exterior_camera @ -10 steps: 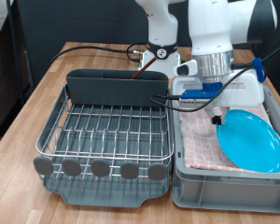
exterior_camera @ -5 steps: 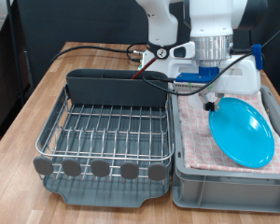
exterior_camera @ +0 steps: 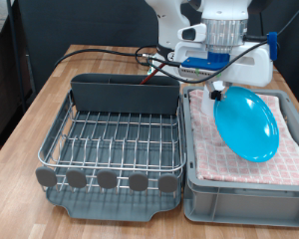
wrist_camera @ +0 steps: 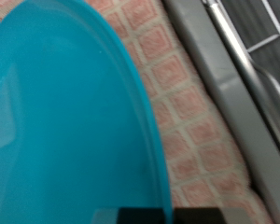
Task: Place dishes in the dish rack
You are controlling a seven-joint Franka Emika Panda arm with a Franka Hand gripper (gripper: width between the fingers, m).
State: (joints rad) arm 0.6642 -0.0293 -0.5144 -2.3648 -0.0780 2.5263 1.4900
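- We see the blue plate [exterior_camera: 246, 123] tilted up on edge above the pink checkered cloth [exterior_camera: 289, 149] in the grey crate [exterior_camera: 244, 199], to the exterior view's right of the dish rack [exterior_camera: 112, 149].
- Our pincer [exterior_camera: 218, 94] is clamped on the plate's upper rim.
- We judge the plate stiff, light and smooth; held only by its rim, it could swing or slip.

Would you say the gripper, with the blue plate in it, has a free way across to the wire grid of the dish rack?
Probably yes: the gripper holds the blue plate tilted above the pink cloth, and the dish rack grid beside it looks unoccupied.
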